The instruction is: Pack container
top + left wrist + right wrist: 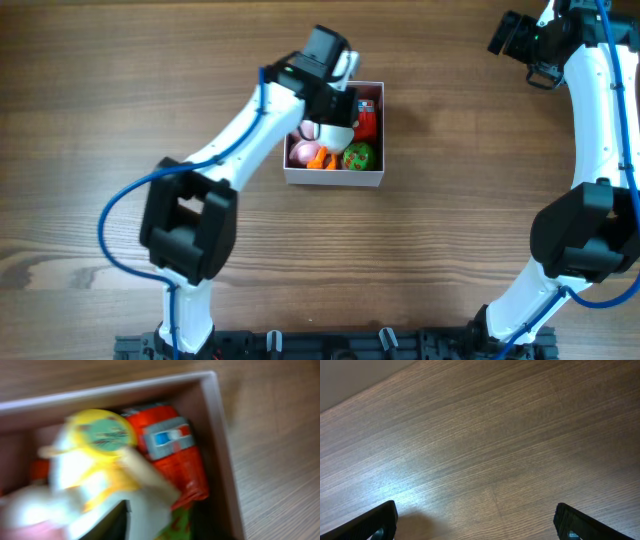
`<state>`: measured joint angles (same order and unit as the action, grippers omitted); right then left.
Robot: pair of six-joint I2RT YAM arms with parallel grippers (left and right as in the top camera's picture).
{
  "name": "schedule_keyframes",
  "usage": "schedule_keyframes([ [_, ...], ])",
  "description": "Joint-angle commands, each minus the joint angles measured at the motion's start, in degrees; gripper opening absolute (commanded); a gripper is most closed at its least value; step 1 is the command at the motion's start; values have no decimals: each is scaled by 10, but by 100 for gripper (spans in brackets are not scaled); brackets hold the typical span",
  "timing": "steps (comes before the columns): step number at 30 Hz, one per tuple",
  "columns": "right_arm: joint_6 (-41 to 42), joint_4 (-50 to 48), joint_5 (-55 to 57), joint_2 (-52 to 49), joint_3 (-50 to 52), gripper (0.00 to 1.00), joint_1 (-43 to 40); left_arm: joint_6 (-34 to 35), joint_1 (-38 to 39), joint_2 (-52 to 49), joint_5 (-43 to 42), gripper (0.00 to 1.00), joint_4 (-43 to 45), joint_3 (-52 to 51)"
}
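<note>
The container (370,181) is a shallow white-walled box at the table's middle, and its wall also shows in the left wrist view (220,435). It holds a red toy (367,121) (175,455), a green toy (358,155) (180,527), an orange toy (322,160) and a pink toy (302,153). My left gripper (340,103) is over the container's far half. A white and yellow toy (335,131) (95,460) lies against one of its two visible fingers (114,521), and the view is blurred. My right gripper (476,520) is open and empty over bare wood at the far right (515,35).
The wooden table (460,230) surrounds the container on all sides. The left arm (235,140) reaches across from the front left. The right arm (600,110) stands along the right edge.
</note>
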<state>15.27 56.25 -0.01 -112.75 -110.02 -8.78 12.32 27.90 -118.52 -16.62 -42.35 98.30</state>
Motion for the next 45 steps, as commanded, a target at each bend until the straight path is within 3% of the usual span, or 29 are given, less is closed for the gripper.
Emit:
schedule_keyframes([
  [1,-1,-1,-7,5,1,100,1,2,-57,80,-7,84,-23,2],
  [2,-1,-1,-7,5,1,100,1,2,-70,93,-7,95,-30,2],
  [3,-1,-1,-7,5,1,100,1,2,-82,106,-7,100,-39,2],
  [14,-1,-1,-7,5,1,100,1,5,-212,298,-7,100,-167,2],
  [22,-1,-1,-7,5,1,100,1,6,-233,423,35,100,-301,2],
  [29,-1,-1,-7,5,1,100,1,103,-233,552,133,100,-400,2],
  [42,-1,-1,-7,5,1,100,1,109,-233,808,141,100,-416,2],
  [45,-1,-1,-7,5,1,100,1,109,-233,828,141,100,-420,2],
])
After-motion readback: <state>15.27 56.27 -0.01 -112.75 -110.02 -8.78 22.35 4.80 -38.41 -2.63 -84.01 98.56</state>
